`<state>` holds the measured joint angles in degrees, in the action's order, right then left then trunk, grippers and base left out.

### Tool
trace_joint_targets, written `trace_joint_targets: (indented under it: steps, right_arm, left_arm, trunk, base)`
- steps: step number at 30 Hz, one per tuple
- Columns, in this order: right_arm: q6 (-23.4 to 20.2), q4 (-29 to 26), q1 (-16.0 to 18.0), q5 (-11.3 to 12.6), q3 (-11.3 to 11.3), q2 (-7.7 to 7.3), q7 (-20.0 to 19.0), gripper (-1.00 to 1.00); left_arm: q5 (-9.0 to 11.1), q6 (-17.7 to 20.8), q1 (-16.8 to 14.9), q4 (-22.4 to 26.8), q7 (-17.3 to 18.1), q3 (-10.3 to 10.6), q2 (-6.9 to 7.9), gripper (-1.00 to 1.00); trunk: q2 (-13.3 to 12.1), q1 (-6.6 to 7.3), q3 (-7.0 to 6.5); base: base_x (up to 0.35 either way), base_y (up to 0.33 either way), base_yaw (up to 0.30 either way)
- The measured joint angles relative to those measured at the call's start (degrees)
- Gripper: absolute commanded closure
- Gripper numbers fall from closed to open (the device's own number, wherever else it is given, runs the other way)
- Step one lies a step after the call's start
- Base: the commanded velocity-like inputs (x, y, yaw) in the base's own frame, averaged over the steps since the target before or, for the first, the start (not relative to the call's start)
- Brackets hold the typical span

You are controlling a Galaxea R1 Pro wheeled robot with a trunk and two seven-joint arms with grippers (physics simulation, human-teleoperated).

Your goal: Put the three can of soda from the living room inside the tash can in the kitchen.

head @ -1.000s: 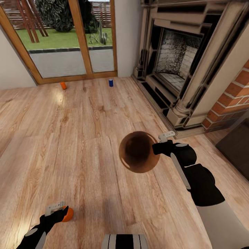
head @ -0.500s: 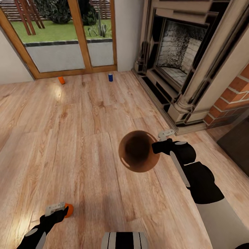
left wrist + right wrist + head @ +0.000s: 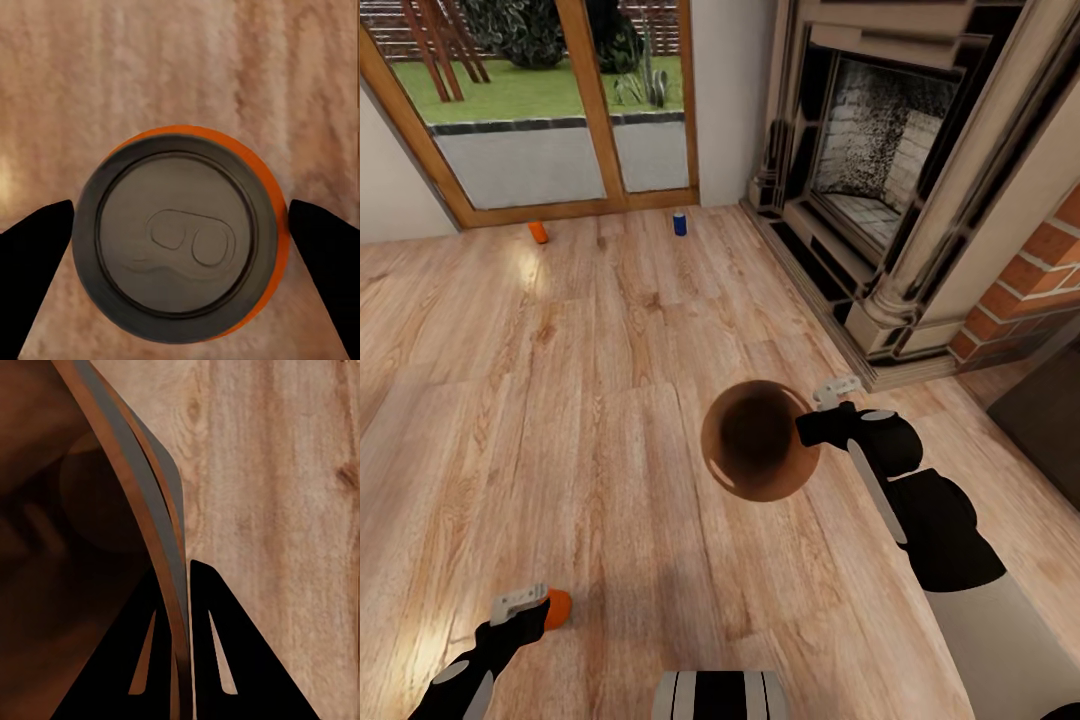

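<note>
The tash can (image 3: 760,453), a tan-brown-lined bucket, hangs above the floor with my right gripper (image 3: 806,432) shut on its rim; in the right wrist view the two fingers (image 3: 214,649) pinch the thin wall (image 3: 142,510). An orange can of soda (image 3: 558,607) stands on the floor at the near left. My left gripper (image 3: 532,612) is over it, open, a finger (image 3: 34,262) on either side of the can's top (image 3: 176,236) with narrow gaps. A second orange can (image 3: 537,231) and a blue can (image 3: 680,223) stand far off by the glass doors.
This is the living room: a light wood floor (image 3: 610,400), wood-framed glass doors (image 3: 560,110) at the back, an ornate fireplace (image 3: 880,170) and red brick (image 3: 1030,290) along the right. A dark block (image 3: 1050,420) sits at the right edge.
The head camera tilted slightly a second ago, shifting the whole view. The bucket and right gripper have crept a little left. The left gripper stays over the orange can.
</note>
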<state>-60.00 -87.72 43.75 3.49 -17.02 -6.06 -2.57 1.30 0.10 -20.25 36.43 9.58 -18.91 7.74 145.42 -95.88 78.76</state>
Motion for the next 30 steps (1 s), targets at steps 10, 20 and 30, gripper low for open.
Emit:
trace_joint_targets:
  steps: [10, 20, 30]
  right_arm:
    - [0.00, 0.03, -0.07, 0.04, -1.67, 0.01, 0.06, 1.00]
    - [0.00, 0.01, -0.07, -0.26, -2.03, -0.01, 0.06, 1.00]
    - [0.00, 0.02, -0.08, -0.27, -2.05, 0.01, 0.14, 1.00]
  left_arm:
    - [-0.01, 0.08, -0.04, 0.00, -0.03, 0.02, 0.00, 1.00]
    - [-0.19, 0.53, -0.06, -0.10, -0.12, 0.02, -0.01, 1.00]
    - [-0.30, 0.87, -0.06, -0.12, 0.03, 0.01, -0.01, 1.00]
  trunk:
    - [0.00, 0.00, 0.00]
    - [-0.02, 0.06, -0.44]
    - [-0.16, 0.31, -2.65]
  base:
    - [0.000, 0.000, 0.000]
    - [0.000, 0.000, 0.000]
    - [0.000, 0.000, 0.000]
